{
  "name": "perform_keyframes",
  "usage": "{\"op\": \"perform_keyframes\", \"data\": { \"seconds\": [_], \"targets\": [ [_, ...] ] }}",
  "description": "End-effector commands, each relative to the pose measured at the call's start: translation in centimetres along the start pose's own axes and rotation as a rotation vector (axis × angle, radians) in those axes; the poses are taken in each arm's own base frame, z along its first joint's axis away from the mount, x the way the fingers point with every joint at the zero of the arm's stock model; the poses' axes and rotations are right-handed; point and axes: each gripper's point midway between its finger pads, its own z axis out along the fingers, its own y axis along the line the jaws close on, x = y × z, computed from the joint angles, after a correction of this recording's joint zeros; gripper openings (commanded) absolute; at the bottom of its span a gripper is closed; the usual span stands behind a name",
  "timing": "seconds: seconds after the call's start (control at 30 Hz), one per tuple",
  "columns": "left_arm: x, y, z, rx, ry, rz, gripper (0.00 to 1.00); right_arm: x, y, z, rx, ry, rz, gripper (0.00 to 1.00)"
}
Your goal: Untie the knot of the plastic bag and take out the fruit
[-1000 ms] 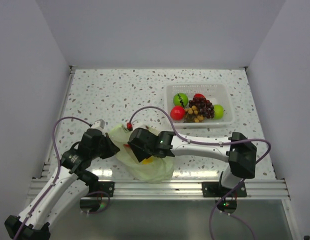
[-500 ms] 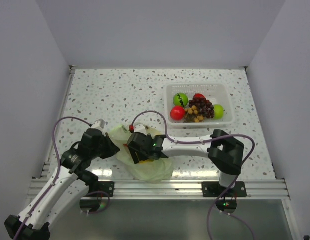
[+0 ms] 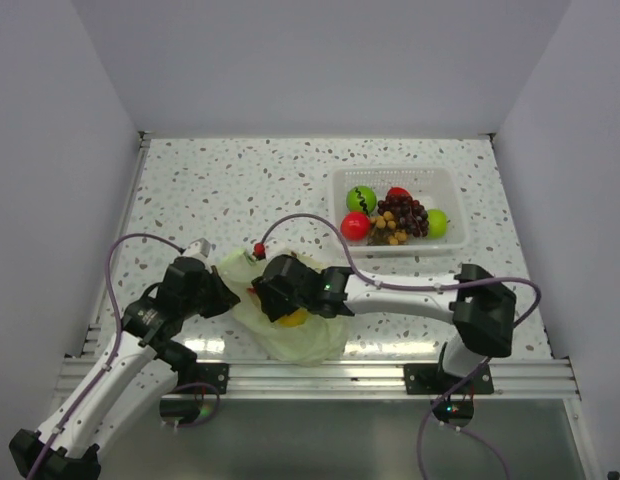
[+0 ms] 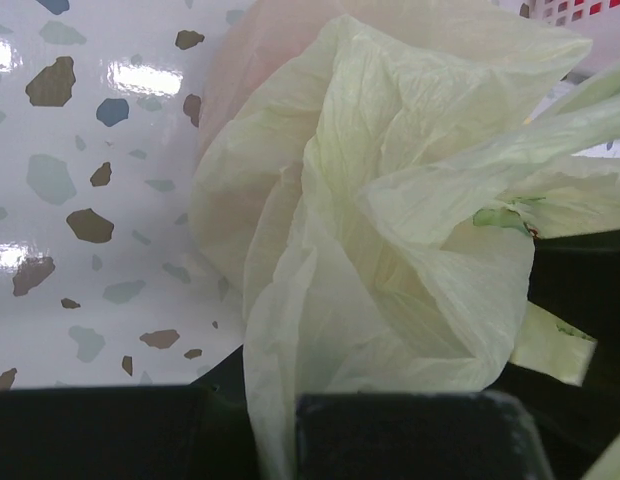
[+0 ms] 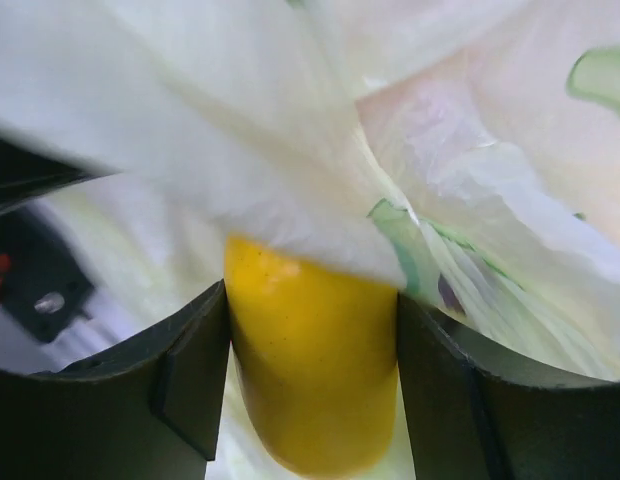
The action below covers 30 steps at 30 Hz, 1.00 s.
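The pale green plastic bag (image 3: 295, 335) lies near the table's front edge, its mouth open and loose; I see no knot. My left gripper (image 3: 222, 296) is shut on the bag's left edge, the plastic (image 4: 390, 250) pinched between its fingers. My right gripper (image 3: 282, 305) reaches into the bag's mouth and is shut on a yellow fruit (image 5: 315, 360), which also shows in the top view (image 3: 293, 319). More fruit sits in the clear tray (image 3: 455, 240): a red one (image 3: 355, 226), the grape bunch (image 3: 402, 215), another red one (image 3: 398, 194).
The tray at the right back also holds a green ball with a dark zigzag stripe (image 3: 361, 198) and a lime green apple (image 3: 437, 222). A metal rail (image 3: 320, 375) runs along the front edge. White walls close three sides.
My right gripper pushed forward and down into the bag, then drew back a little with the yellow fruit showing below it. The left arm has not moved.
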Motion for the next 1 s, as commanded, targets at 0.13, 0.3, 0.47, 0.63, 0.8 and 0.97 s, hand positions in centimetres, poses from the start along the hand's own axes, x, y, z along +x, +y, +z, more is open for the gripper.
{"op": "perform_keyframes", "data": {
  "seconds": [0.13,0.3,0.47,0.63,0.8,0.97],
  "targets": [
    [-1.1,-0.4,-0.2,-0.001,-0.029,0.010,0.00,-10.8,2.9,-11.4,-0.229,-0.384,-0.116,0.07],
    [-1.0,-0.4,-0.2,0.000,-0.024,0.009,0.00,-16.4,-2.1,-16.2,-0.072,-0.579,-0.094,0.07],
    [-0.9,-0.5,-0.3,0.003,-0.025,0.010,0.00,-19.2,-12.6,-17.7,0.249,-0.627,0.005,0.07],
    [-1.1,-0.7,-0.4,0.011,-0.026,0.015,0.00,-19.2,-23.8,-16.3,0.513,-0.569,0.172,0.09],
    [-1.0,-0.7,-0.6,0.012,-0.027,0.014,0.00,-18.8,-30.4,-13.7,0.609,-0.492,0.277,0.22],
    [-1.0,-0.8,-0.5,0.016,-0.023,0.019,0.00,-18.2,-32.2,-12.4,0.628,-0.418,0.331,0.81]
  ]
}}
